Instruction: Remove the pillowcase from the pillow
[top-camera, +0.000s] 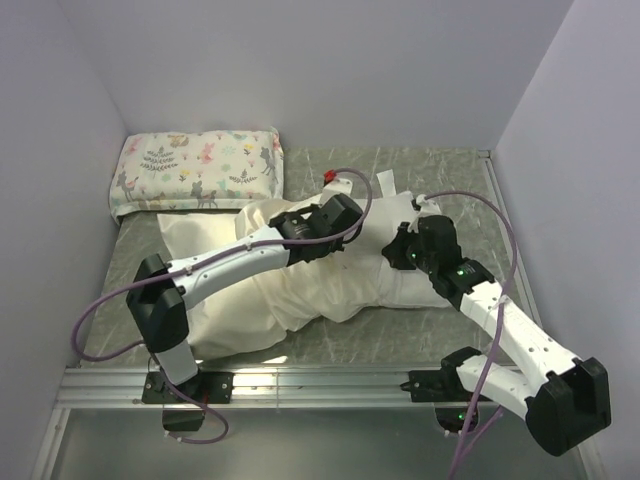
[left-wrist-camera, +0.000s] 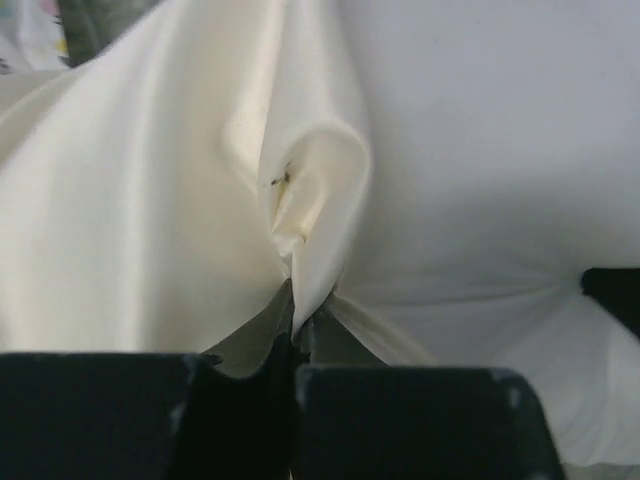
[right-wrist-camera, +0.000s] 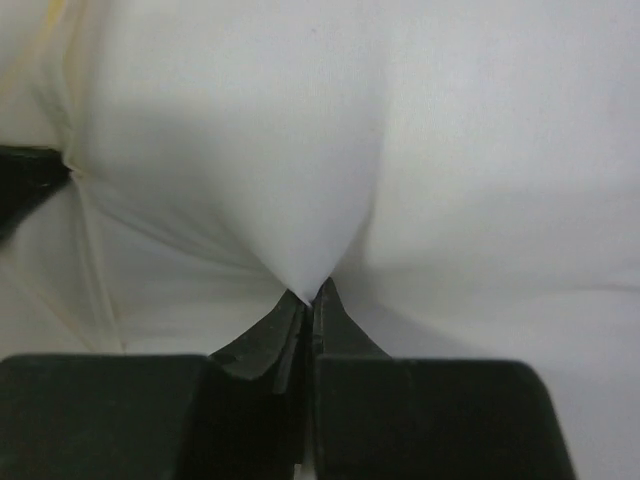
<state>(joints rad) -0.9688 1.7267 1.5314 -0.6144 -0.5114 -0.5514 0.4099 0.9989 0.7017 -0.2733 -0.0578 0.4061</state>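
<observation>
Item: pillowcase (left-wrist-camera: 150, 220), cream, partly on pillow (right-wrist-camera: 450, 150), mid-bench (top-camera: 430, 170). My left gripper (left-wrist-camera: 298, 335): nipped on its fold. My right gripper (right-wrist-camera: 308, 300): nipped on pillow. Step: both grasps set. Next, likely: draw them apart.

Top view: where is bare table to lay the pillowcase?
Far right corner of the table, beyond the right arm; a near strip between pillow and rail. Crowded: the middle, under the left arm; far left, the printed pillow.
</observation>
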